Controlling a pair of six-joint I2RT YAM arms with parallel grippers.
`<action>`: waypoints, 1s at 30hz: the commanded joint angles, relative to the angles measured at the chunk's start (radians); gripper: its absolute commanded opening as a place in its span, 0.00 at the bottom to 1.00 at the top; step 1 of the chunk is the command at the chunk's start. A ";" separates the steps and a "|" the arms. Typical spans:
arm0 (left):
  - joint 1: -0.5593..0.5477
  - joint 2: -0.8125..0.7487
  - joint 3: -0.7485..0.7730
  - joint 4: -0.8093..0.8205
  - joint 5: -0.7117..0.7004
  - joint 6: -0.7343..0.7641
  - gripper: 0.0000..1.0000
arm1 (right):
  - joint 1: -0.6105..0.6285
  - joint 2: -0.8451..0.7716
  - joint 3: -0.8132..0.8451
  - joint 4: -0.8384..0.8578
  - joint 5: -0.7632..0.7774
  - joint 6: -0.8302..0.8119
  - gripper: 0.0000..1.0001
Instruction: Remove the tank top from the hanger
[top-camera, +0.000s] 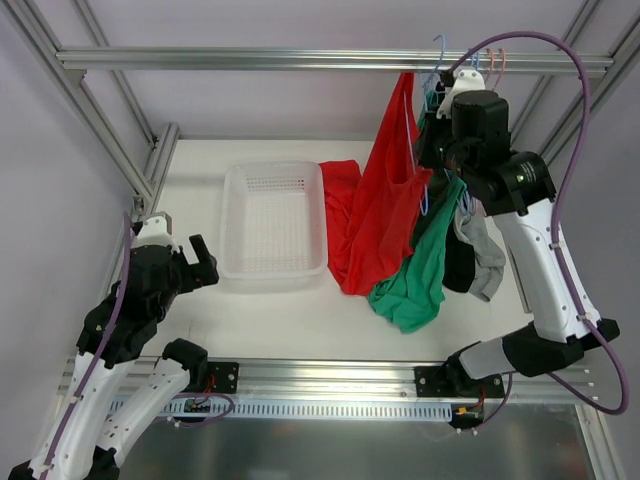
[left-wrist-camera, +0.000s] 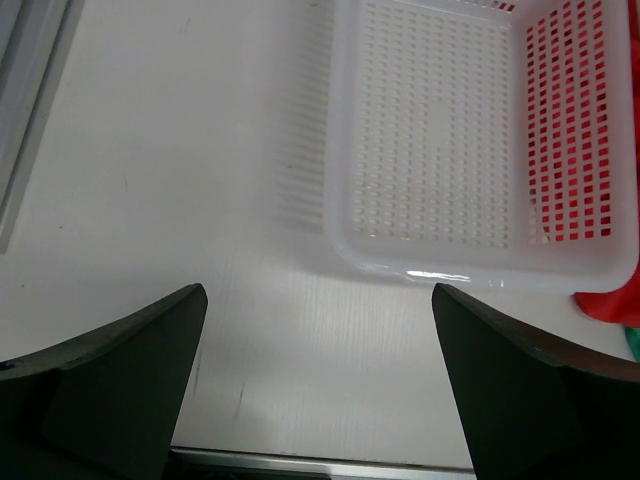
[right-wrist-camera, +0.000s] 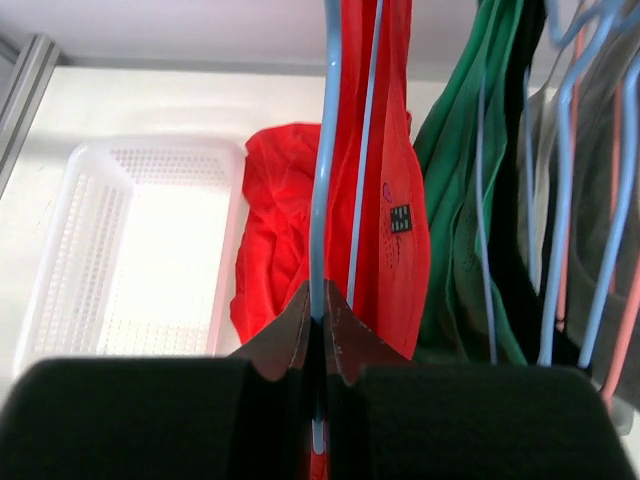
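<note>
The red tank top hangs from the top rail on a thin light-blue hanger, its lower part bunched on the table beside the basket. It also shows in the right wrist view. My right gripper is up at the rail and shut on the light-blue hanger wire; it shows from above in the top view. My left gripper is open and empty, low over the table left of the white basket; its fingers frame bare table in the left wrist view.
A green top and dark and grey garments hang right of the red one on blue and pink hangers. The metal frame rail crosses the back. The basket rim lies just ahead of my left gripper.
</note>
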 joint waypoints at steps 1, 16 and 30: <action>-0.001 -0.005 0.017 0.070 0.111 0.038 0.99 | 0.001 -0.114 -0.088 0.098 -0.068 0.023 0.00; -0.238 0.349 0.316 0.595 0.543 0.030 0.99 | 0.001 -0.671 -0.550 -0.067 -0.462 0.022 0.00; -0.610 0.892 0.794 0.644 0.510 0.385 0.91 | 0.001 -0.840 -0.359 -0.329 -0.637 0.074 0.00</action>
